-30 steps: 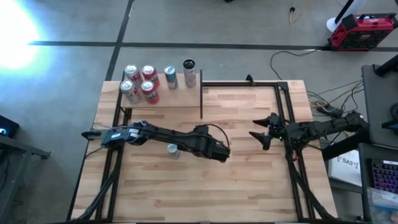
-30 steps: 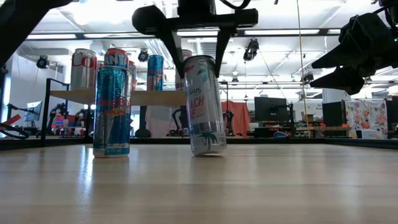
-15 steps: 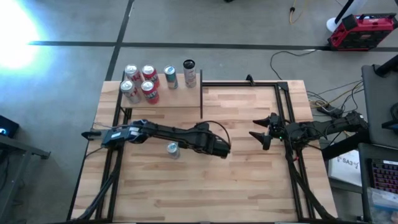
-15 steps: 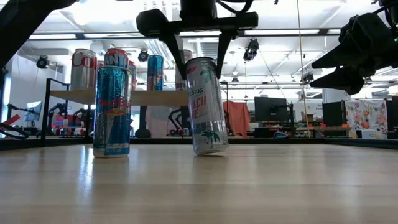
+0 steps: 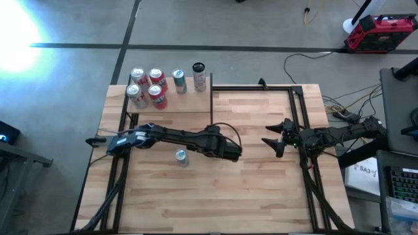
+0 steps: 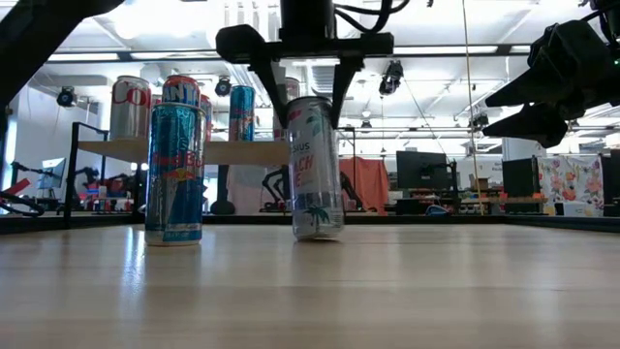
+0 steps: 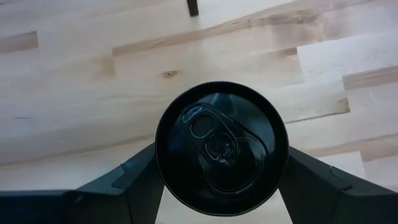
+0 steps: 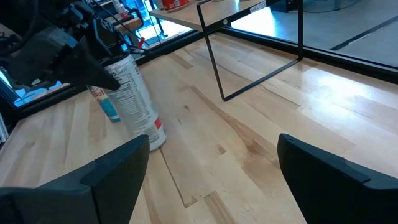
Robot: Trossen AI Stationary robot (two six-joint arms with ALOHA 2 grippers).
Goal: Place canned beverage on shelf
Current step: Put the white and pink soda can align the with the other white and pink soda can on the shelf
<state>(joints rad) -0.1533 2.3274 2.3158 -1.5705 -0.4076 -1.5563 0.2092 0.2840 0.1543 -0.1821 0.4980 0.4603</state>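
Observation:
A tall white can (image 6: 315, 170) with a black top (image 7: 221, 146) stands near the table's middle, hidden under the arm in the high view. My left gripper (image 5: 228, 151) is shut on it from above. The can is nearly upright; whether its base touches the table I cannot tell. The shelf (image 5: 183, 103), a pale board on a thin black frame, stands at the far left and carries several cans (image 5: 153, 85). A blue can (image 5: 181, 157) stands on the table beside my left arm. My right gripper (image 5: 266, 145) is open and empty at the right. My left gripper pinches the white can's upper wall just below the rim (image 7: 163, 163) between its two fingers (image 7: 140, 180), on opposite sides. The fingers come from above, pointing down (image 6: 274, 92). The can hangs nearly upright below them, its base at or just above the tabletop.
The shelf's black leg frame (image 8: 214, 56) stands on the table between the white can and the far edge. The blue can (image 6: 174, 174) stands close to the white one. Bare tabletop lies along the near side (image 5: 215, 202).
My left gripper has gone a little toward the table's far edge, still shut on the white can. The can, which leaned before, now stands nearly upright.

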